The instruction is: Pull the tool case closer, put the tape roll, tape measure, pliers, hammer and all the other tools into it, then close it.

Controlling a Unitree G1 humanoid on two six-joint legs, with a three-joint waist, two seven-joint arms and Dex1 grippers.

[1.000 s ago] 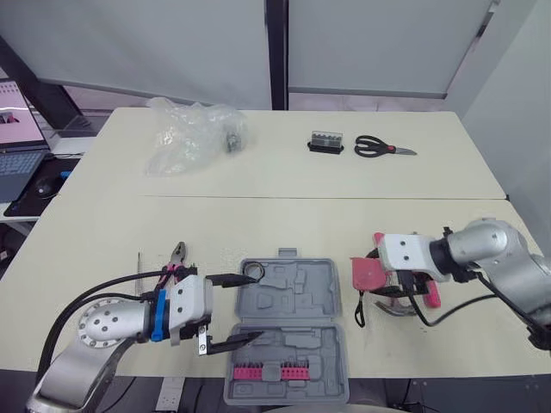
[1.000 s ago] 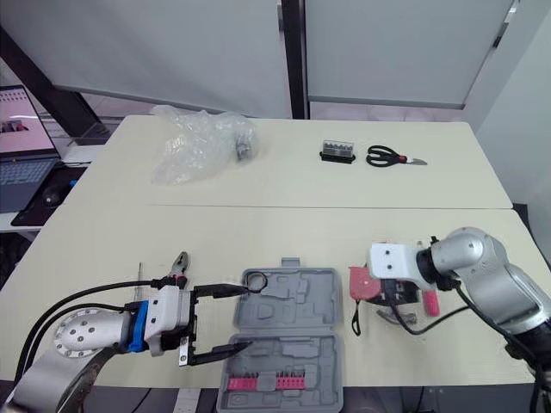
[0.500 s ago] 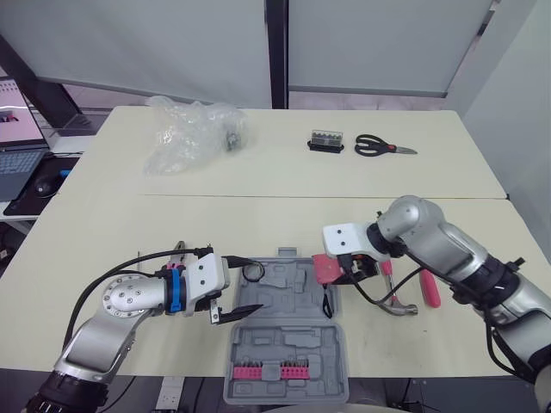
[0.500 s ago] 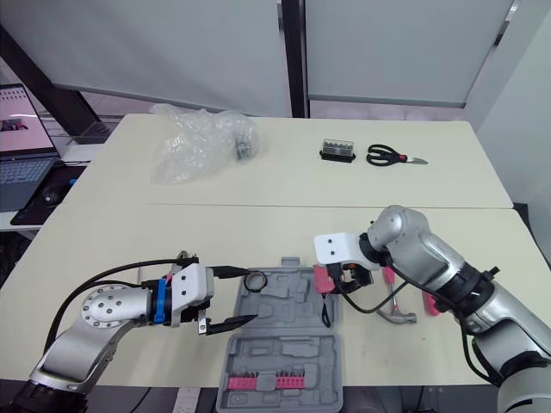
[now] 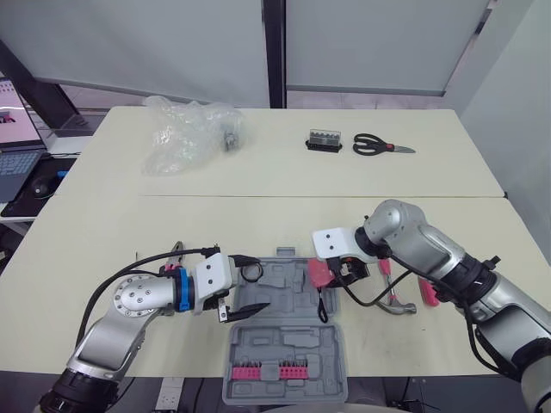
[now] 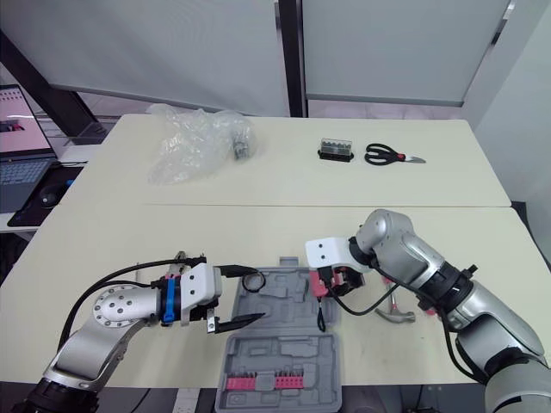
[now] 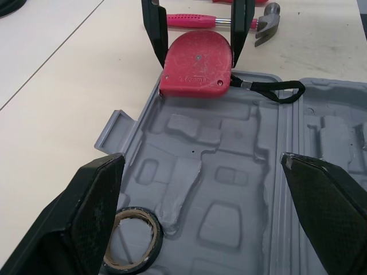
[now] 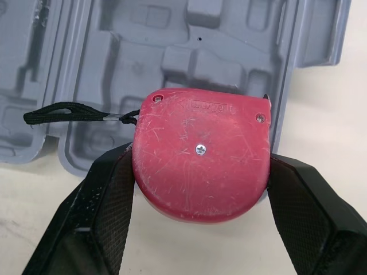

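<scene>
Silver arms (image 5: 411, 238), white wrist housings (image 5: 331, 244), black cables (image 5: 146, 257); blue band (image 5: 182, 291), left wrist.

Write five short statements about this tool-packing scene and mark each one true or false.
1. The right gripper is shut on the red tape measure. True.
2. The grey plastic tool case is closed. False: it lies open.
3. The dark tape roll lies inside the case. True.
4. The left gripper clamps the pink-handled hammer. False: the left gripper is open and empty, and the hammer lies on the table beside the case.
5. The black-handled scissors are in the case. False: they lie on the far side of the table.
</scene>
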